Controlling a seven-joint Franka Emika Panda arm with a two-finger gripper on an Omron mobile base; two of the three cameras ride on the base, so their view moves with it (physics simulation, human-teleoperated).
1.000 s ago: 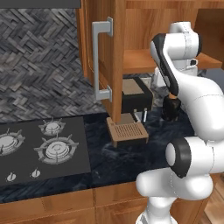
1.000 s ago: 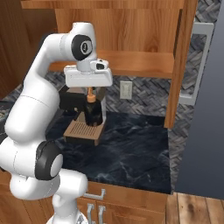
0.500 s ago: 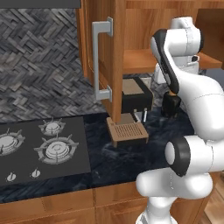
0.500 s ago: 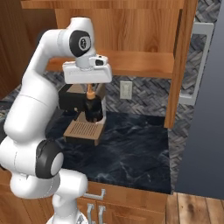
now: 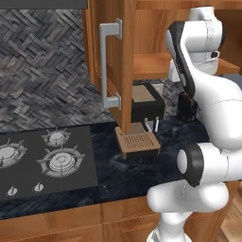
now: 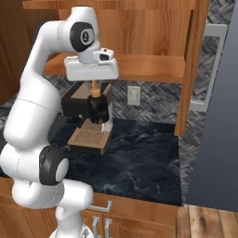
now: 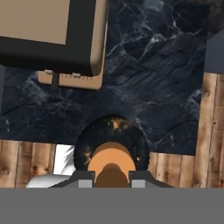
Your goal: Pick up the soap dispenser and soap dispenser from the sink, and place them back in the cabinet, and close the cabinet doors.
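My gripper (image 6: 95,85) is shut on the tan pump of the black, round soap dispenser (image 6: 97,109), which hangs upright above the counter, just below and in front of the cabinet shelf (image 6: 144,68). From above, the bottle (image 7: 111,141) sits between my fingertips (image 7: 86,180). It also shows as a dark shape (image 5: 186,108) behind my arm. The brown cabinet stands open: its left door (image 5: 124,71) with a grey bar handle (image 5: 108,66) swings out, and its right door (image 6: 193,69) is seen edge-on. The sink is out of view.
A black coffee machine (image 6: 76,104) with a tan top and wooden drip tray (image 5: 138,142) stands on the dark marble counter (image 6: 139,158) right beside the bottle. A gas hob (image 5: 47,158) lies to the left. A tall grey panel (image 6: 218,139) borders the right.
My hand has risen a little with the black soap dispenser in it, toward the level of the cabinet shelf. The doors have not moved.
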